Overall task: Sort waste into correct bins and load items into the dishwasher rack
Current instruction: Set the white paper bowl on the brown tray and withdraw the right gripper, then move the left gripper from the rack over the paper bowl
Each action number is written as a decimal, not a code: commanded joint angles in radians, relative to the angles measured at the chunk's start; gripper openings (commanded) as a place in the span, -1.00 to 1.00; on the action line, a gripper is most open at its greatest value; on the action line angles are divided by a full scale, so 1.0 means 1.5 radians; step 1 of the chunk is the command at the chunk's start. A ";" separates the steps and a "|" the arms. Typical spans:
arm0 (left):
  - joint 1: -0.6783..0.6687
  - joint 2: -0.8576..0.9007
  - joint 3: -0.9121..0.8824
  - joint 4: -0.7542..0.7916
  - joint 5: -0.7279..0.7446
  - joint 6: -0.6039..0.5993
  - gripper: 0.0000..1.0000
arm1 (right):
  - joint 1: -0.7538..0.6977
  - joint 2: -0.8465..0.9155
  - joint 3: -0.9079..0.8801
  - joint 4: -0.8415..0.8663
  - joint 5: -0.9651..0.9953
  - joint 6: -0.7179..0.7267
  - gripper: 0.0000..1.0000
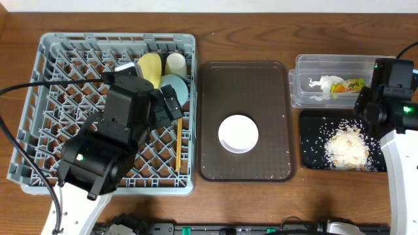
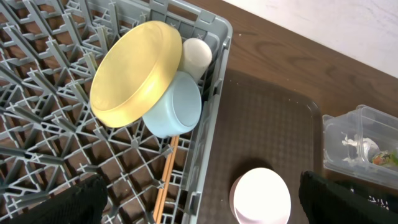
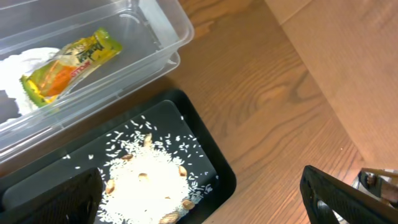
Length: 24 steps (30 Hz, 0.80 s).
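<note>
In the overhead view, the two arms enter from the bottom edge. The left gripper [image 2: 208, 202] hangs over the right-hand side of the dishwasher rack [image 1: 59, 85]. Its wrist camera shows the dark fingers [image 2: 74, 202] spread to the two lower corners with nothing between them, so the claw is released. The right gripper [image 3: 202, 199] hovers at the right edge of the frame, over the seam between the two bins. Its fingers are also wide apart and empty.

Lowest among the objects, the chopsticks [image 1: 177, 140] lie lengthwise in the rack, just inside its right wall. At centre, the white bowl [image 1: 238, 133] sits alone on the brown serving tray [image 1: 261, 85]. At lower right, the black tray [image 1: 310, 130] holds a heap of pale crumbs [image 1: 345, 147] with loose grains scattered around it.

Higher in the frame, three pieces of crockery crowd the rack's upper right corner. The light blue bowl [image 1: 175, 88] stands on edge. The yellow plate [image 1: 150, 68] leans against it. The white cup [image 1: 175, 63] is tucked in the corner, touching both.

At upper right, the clear tub [image 1: 302, 72] sits just above the black tray. It contains the crumpled napkin [image 1: 319, 85] and, beside it, the yellow-orange and green wrapper [image 1: 347, 85]. Everything rests on a wooden table [image 1: 248, 39].
</note>
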 commanded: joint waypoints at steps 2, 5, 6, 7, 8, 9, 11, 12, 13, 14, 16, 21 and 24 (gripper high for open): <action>0.003 -0.001 0.009 -0.002 -0.008 0.011 1.00 | -0.007 -0.009 0.003 -0.001 0.016 0.001 0.99; 0.003 -0.001 0.009 -0.002 -0.008 0.011 1.00 | -0.007 -0.009 0.003 -0.001 0.016 0.001 0.98; 0.003 -0.001 0.009 -0.002 -0.008 0.011 1.00 | -0.007 -0.009 0.003 -0.001 0.016 0.001 0.99; 0.003 -0.001 0.009 -0.002 -0.008 0.011 1.00 | -0.007 -0.009 0.003 -0.001 0.016 0.001 0.98; 0.003 -0.001 0.009 -0.002 -0.008 0.011 1.00 | -0.007 -0.009 0.003 -0.001 0.016 0.001 0.98; 0.003 -0.001 0.009 -0.002 -0.008 0.011 1.00 | -0.007 -0.009 0.003 -0.001 0.016 0.001 0.99; 0.003 -0.001 0.009 -0.002 -0.008 0.011 1.00 | -0.007 -0.009 0.003 -0.001 0.016 0.001 0.99; 0.003 -0.001 0.009 -0.002 -0.008 0.011 1.00 | -0.007 -0.009 0.003 -0.001 0.016 0.001 0.99; 0.003 -0.001 0.009 -0.001 -0.002 0.011 0.96 | -0.007 -0.009 0.003 -0.001 0.016 0.001 0.99; 0.003 -0.001 0.009 -0.002 0.018 0.011 0.96 | -0.007 -0.009 0.003 -0.001 0.016 0.001 0.98; 0.003 0.000 0.009 -0.016 0.094 0.011 0.96 | -0.007 -0.009 0.003 -0.001 0.016 0.001 0.98; -0.015 0.026 -0.008 -0.026 0.241 0.011 0.35 | -0.007 -0.009 0.003 -0.001 0.016 0.001 0.98; -0.046 0.060 -0.018 -0.043 0.249 0.011 0.05 | -0.007 -0.009 0.003 -0.001 0.016 0.001 0.98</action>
